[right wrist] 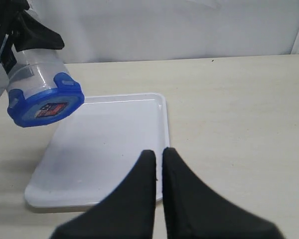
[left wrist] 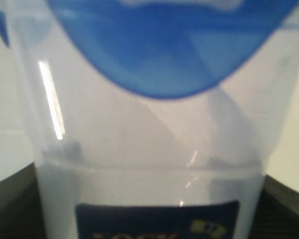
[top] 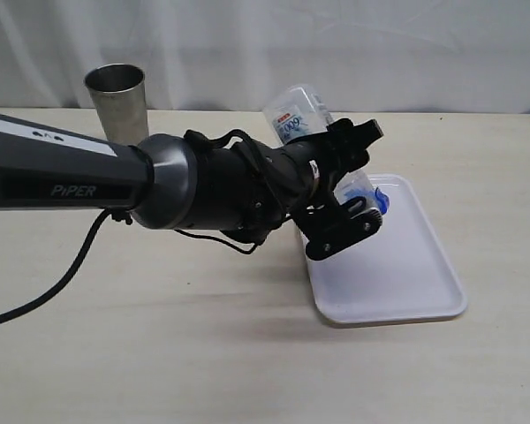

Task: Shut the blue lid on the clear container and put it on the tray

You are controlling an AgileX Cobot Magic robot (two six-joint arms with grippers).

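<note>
Left gripper (top: 353, 181) grips the tall translucent plastic container (top: 299, 113) mid-body, round bright blue plastic lid (right wrist: 45, 107) fitted. Body judged light, smooth (probably slippery). Right gripper (right wrist: 159, 159): closed, empty.

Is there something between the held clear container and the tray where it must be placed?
Nothing visible. The left tool holds the clear container tilted, blue lid on, by a corner of the tray, whose white surface shows no other thing. The right tool is shut and apart from the container.
</note>
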